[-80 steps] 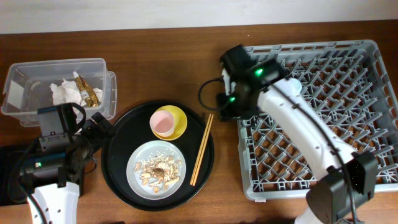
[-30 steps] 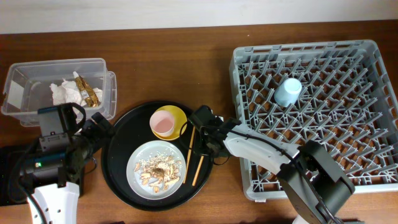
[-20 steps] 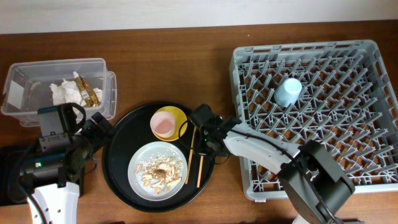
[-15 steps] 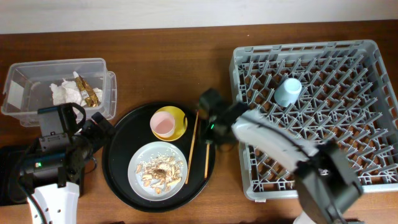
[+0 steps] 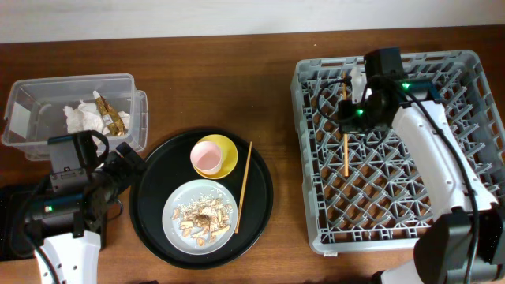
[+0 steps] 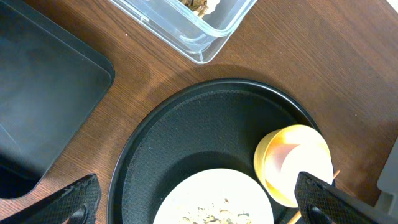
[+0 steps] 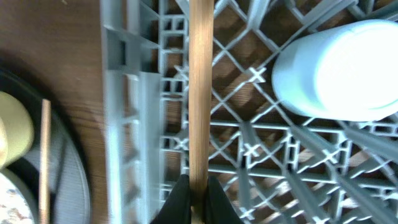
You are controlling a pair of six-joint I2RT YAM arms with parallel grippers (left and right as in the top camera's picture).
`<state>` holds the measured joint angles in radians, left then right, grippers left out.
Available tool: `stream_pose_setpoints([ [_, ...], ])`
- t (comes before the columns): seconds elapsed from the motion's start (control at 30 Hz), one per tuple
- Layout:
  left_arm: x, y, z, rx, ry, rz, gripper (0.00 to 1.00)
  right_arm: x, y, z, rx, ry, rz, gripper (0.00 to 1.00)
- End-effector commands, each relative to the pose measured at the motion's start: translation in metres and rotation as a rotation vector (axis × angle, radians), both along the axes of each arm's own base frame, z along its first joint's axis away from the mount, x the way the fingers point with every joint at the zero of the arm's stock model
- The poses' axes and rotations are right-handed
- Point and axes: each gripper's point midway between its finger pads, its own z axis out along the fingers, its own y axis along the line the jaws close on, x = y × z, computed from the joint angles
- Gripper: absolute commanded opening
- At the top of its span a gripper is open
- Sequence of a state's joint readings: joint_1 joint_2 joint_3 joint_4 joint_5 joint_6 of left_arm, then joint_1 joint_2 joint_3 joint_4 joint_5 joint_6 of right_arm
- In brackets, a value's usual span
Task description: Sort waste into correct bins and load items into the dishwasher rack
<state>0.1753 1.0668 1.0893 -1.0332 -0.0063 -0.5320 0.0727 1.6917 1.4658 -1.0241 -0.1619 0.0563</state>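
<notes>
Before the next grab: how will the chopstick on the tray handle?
The chopstick looks straight and thin, so probably stiff and very light. It lies flat on the smooth tray, so a nudge may roll or slide it. The right gripper pinches its twin between narrow fingertips; gripped likewise, it could pivot.

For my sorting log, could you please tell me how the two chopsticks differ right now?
Place: the loose chopstick lies on the round black tray; the held chopstick is over the grey rack. Grip: the loose chopstick is untouched; the held chopstick is pinched in the right gripper. Both are thin plain wood.
</notes>
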Motion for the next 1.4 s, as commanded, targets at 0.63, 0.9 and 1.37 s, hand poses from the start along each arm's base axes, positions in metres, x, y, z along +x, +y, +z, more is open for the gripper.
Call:
stream_pose_setpoints([
  [0.63,0.000,-0.001,0.000,-0.003,-0.002,-0.006,0.99,-0.003,0.041,-0.014,0.186,0.058,0.069,0.48],
  [0.9,0.000,-0.001,0.000,-0.003,-0.001,-0.006,0.99,-0.032,0.118,-0.017,0.176,0.130,0.073,0.48],
  [1.37,0.000,-0.001,0.000,-0.003,-0.001,-0.006,0.99,-0.070,0.216,-0.077,0.181,0.060,-0.109,0.47],
])
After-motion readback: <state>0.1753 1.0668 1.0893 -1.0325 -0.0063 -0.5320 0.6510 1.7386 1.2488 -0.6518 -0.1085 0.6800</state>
